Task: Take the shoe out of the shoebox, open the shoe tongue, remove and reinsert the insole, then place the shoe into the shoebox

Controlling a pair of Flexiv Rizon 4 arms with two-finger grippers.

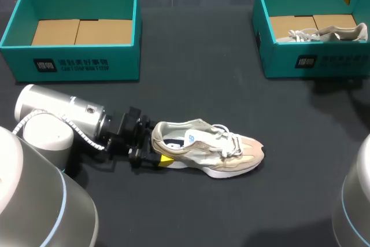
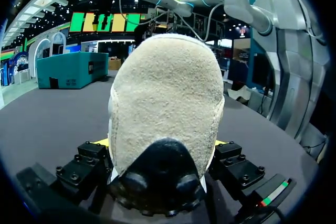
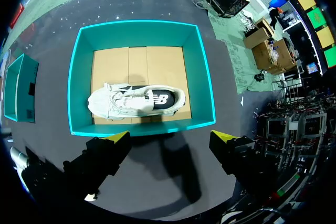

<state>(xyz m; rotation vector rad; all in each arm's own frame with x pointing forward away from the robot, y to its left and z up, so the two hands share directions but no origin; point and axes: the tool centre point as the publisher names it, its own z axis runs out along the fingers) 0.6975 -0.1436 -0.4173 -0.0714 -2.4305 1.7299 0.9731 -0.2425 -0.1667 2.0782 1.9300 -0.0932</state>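
Two shoes are in play, and the nearer one is the task's concern. A beige shoe stands on its sole on the dark table, out of any box, with its heel toward the left pincer and its toe pointing away from it. That pincer is clamped on the heel, one finger on each side. I judge this is meant to pin the shoe down so the tongue can be lifted and the insole drawn out without the shoe sliding. The laces lie loose over the tongue and the mouth faces up, open to a reach from above. Farther off, well apart from that pincer, sits an empty teal box. Farthest, the right pincer hangs above a second teal box with its fingers spread wide, holding nothing. A white shoe lies inside that box, ahead of the fingers. Parked there, the right pincer is likely kept clear until it is needed.
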